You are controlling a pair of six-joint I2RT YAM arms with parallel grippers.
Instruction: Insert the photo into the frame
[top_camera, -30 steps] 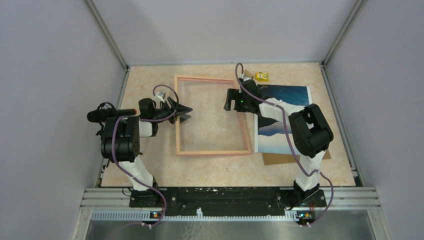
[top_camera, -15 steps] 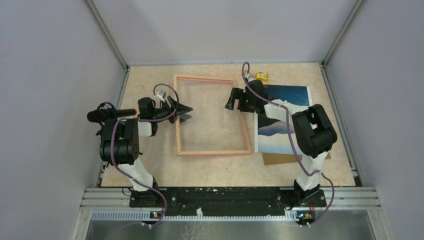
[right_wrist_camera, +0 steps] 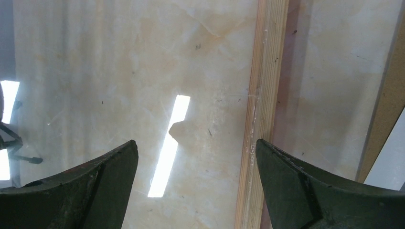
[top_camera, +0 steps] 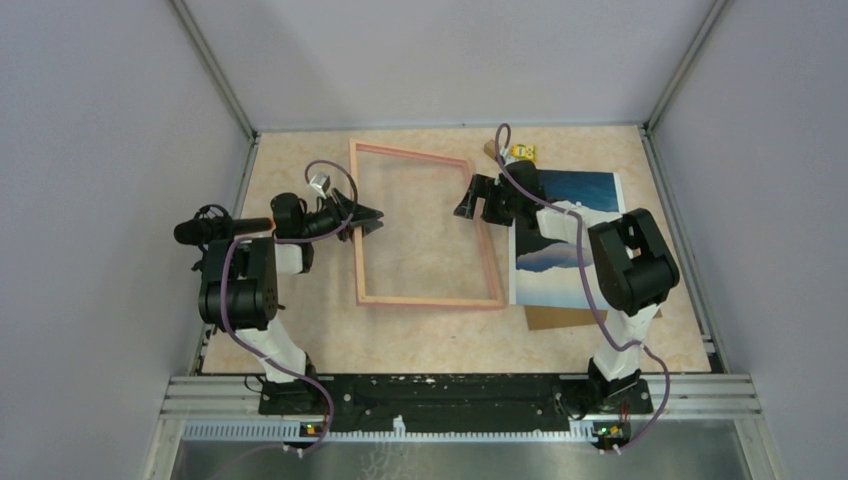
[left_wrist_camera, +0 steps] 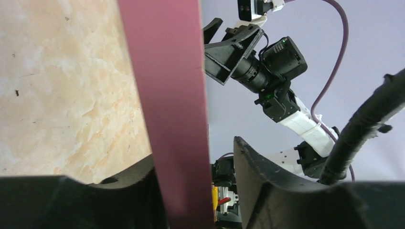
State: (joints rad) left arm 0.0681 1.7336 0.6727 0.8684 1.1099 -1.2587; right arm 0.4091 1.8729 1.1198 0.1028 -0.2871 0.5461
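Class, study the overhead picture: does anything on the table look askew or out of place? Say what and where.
The frame looks askew: its outline is skewed, not square with the table. The left claw is shut on its left rail, which seems lifted. The photo lies outside it, on the right, over a brown board.

Beige marbled tabletop (top_camera: 420, 338) between plain lilac-grey walls (top_camera: 100, 150), aluminium rail (top_camera: 200, 395) along its near edge.
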